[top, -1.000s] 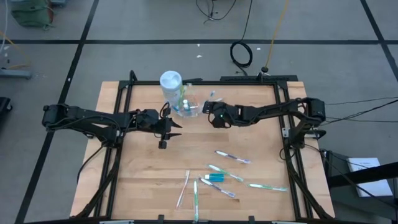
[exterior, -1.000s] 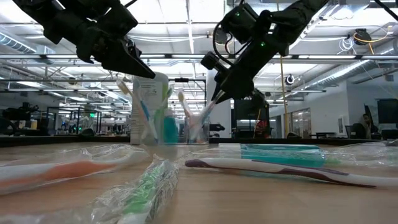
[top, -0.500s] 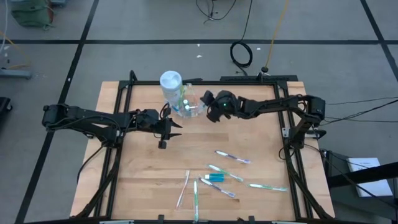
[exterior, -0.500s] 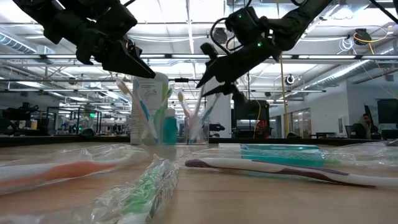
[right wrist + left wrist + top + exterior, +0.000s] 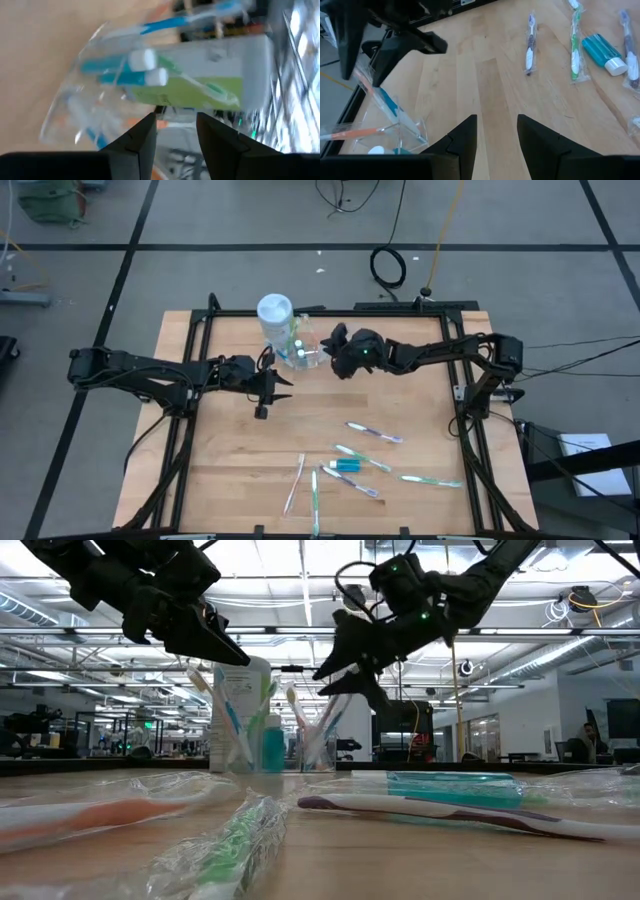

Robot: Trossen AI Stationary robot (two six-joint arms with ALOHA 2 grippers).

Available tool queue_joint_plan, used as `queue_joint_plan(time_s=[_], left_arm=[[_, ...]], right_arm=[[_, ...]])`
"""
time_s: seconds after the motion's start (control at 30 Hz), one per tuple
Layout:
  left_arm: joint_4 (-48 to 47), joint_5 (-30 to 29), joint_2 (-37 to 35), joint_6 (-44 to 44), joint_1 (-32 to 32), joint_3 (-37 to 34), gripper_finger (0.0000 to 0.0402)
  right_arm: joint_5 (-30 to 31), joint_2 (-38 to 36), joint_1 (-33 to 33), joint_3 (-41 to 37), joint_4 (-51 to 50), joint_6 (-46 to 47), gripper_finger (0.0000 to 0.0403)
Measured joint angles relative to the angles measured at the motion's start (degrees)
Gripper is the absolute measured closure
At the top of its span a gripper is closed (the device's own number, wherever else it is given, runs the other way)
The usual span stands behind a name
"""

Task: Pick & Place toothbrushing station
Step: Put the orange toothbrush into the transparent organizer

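Standing: clear plastic holder (image 5: 297, 348) is sitting near the far edge of the pale wooden table (image 5: 230, 470), holding several brushes and small blue tubes; a white-capped cylinder (image 5: 274, 311) is standing just beside it.
Waiting: wrapped slim toothbrushes, white, green, blue and purple (image 5: 372, 432), are lying scattered on the near half of the table, with one small blue toothpaste tube (image 5: 345, 465) among them.
Right pincer (image 5: 336, 352): it is hovering just beside the holder, above its rim in the low view, fingers spread and carrying nothing that I can see.
Left pincer (image 5: 278, 386): it is hanging over bare wood on the holder's other side, fingers parted and empty.
Stage: judging by the layout, a drop into the holder is done and more pieces are awaiting pickup.
Risk: the right arm, pulling away this close, could be clipping a protruding brush handle and tipping the light holder or the cylinder.
Risk: crinkly wrappers may be making the next grasp slip.
Unclear: the exact count inside the holder is hard to make out through overlapping plastic.
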Motion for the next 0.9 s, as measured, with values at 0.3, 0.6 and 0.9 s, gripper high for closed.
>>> queue_joint_plan(time_s=[0.3, 0.6, 0.9], left_arm=[[0.7, -1.4, 0.0, 2.8, 0.0, 0.1, 0.0256], [1.5, -11.5, 0.0, 5.0, 0.9, 1.1, 0.0256], [1.3, -9.9, 0.0, 4.5, 1.9, 1.1, 0.0256]], right_arm=[[22.0, -2.0, 7.8, -0.3, 0.1, 23.5, 0.0281], [25.6, -11.6, 5.3, -1.2, -1.4, 37.3, 0.0291], [3.9, -16.2, -5.1, -4.3, -9.4, 68.3, 0.0291]])
